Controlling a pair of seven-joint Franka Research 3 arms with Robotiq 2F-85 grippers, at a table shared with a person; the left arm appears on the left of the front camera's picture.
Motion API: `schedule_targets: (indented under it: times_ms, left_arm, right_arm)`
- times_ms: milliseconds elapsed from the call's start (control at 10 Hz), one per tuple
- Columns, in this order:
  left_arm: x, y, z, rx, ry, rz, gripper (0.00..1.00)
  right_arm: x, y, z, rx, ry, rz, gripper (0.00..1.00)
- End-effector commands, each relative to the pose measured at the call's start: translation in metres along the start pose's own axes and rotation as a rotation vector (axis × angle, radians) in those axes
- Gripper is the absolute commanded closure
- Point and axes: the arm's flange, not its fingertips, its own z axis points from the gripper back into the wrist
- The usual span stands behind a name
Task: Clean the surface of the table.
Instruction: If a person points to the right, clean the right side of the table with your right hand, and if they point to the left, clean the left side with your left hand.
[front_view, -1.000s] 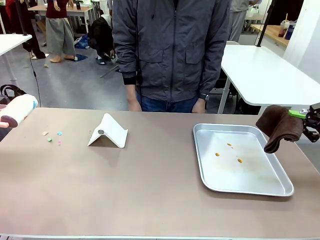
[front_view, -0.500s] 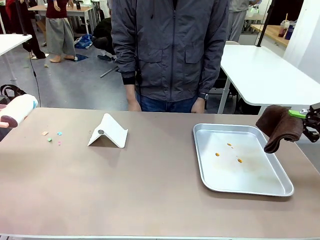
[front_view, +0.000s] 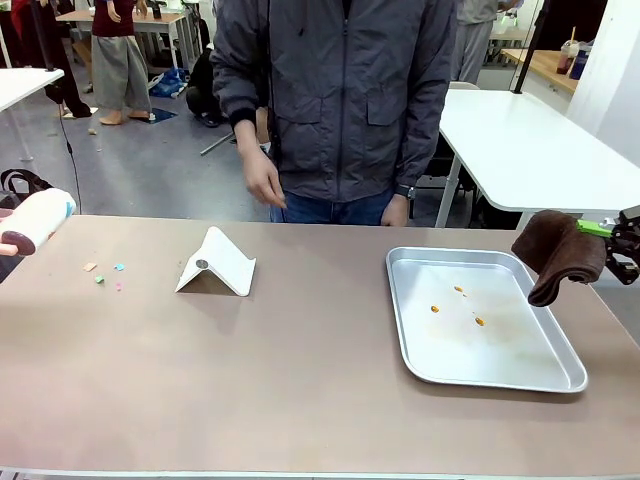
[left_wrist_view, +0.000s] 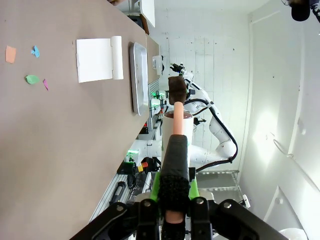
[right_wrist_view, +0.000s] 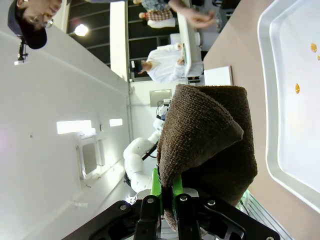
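Both sets of fingers are clamped on something, and you can see neither touches the large taupe-brown table. Your left fingers are closed on the black-sleeved pink handle of a white lint roller, and in the left wrist view the table runs along the picture's left side, well apart from them. From the front, the roller sits above the table's left edge. Your right fingers pinch a folded dark brown towelling cloth, which hangs at the table's right edge just beside the far right corner of the silver rectangular metal tray. That tray lies flat on the right half of the table with a few small orange spots on it. Small coloured paper scraps lie near the left edge, with a white folded stand to their right. Across the table, the person's hand is raised above the far edge.
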Motion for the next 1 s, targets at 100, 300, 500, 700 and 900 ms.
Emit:
schedule_targets:
  times_ms: [100, 300, 500, 700, 900]
  left_arm:
    - [-0.0056, -0.0024, -0.0029, -0.001, 0.004, -0.015, 1.00]
    - [-0.0056, -0.0024, -0.0029, -0.001, 0.004, -0.015, 1.00]
    - [-0.0056, -0.0024, -0.0029, -0.001, 0.004, -0.015, 1.00]
    - [-0.0056, -0.0024, -0.0029, -0.001, 0.004, -0.015, 1.00]
    - [-0.0056, -0.0024, -0.0029, -0.001, 0.004, -0.015, 1.00]
  right_arm:
    - [-0.0015, 0.0049, -0.0018, 0.000, 0.006, 0.010, 1.00]
    - [-0.0015, 0.0049, -0.0018, 0.000, 0.006, 0.010, 1.00]
    - [-0.0015, 0.0049, -0.0018, 0.000, 0.006, 0.010, 1.00]
    - [-0.0015, 0.0049, -0.0018, 0.000, 0.006, 0.010, 1.00]
    - [-0.0015, 0.0049, -0.0018, 0.000, 0.006, 0.010, 1.00]
